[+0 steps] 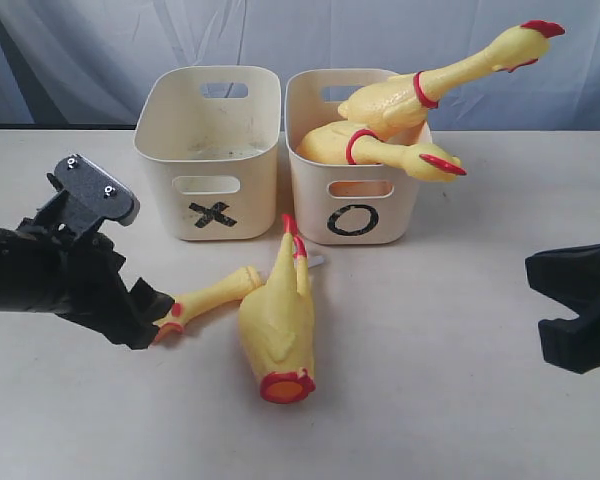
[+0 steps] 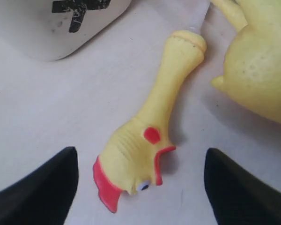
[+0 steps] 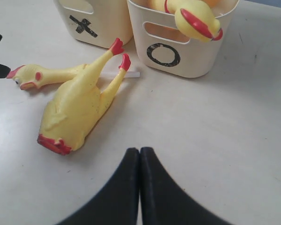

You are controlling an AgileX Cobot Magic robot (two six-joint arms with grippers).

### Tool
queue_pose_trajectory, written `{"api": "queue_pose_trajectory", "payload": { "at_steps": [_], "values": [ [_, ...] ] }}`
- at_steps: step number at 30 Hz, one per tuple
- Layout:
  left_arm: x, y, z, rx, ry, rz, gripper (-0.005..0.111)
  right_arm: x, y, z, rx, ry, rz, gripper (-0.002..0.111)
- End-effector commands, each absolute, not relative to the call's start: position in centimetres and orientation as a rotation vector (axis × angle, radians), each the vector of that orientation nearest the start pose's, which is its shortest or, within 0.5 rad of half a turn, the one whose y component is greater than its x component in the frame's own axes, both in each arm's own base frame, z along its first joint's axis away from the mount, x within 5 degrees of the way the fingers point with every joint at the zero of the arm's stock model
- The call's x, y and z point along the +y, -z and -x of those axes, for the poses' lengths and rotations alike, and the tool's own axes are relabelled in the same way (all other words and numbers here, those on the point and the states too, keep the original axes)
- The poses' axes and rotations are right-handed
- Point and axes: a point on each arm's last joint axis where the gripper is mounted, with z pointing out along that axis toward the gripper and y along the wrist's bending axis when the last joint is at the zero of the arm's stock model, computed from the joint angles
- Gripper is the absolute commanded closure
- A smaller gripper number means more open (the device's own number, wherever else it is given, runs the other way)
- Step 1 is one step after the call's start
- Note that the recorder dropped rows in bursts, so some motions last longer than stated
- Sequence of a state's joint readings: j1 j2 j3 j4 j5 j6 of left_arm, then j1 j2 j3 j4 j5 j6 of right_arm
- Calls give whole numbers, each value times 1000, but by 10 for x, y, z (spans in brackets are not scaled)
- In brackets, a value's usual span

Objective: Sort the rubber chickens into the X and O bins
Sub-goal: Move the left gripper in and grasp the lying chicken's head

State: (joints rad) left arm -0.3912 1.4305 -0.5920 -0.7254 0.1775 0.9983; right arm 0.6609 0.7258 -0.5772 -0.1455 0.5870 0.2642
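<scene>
The chicken body (image 1: pixel 276 320) and loose head (image 1: pixel 215 293) before the X bin (image 1: pixel 160 200) are coloured yellow, trimmed in red. That bin and the O bin (image 1: pixel 310 200) are tinted cream and marked in black.

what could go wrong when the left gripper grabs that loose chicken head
The open left gripper straddles the head piece; the tapered rubber may squirt out on closing.
Its neck end lies close to the headless body, which might get nudged.
The chickens in the O bin overhang the rim and could tip out if bumped.
</scene>
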Motion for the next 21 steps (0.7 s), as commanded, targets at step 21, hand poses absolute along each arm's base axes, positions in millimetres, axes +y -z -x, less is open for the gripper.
{"api": "queue_pose_trajectory", "payload": {
  "at_steps": [21],
  "values": [
    [-129,-128,-276,2463,201,-974,36,80,-291,-113,2165,-377,518,109]
  ]
}}
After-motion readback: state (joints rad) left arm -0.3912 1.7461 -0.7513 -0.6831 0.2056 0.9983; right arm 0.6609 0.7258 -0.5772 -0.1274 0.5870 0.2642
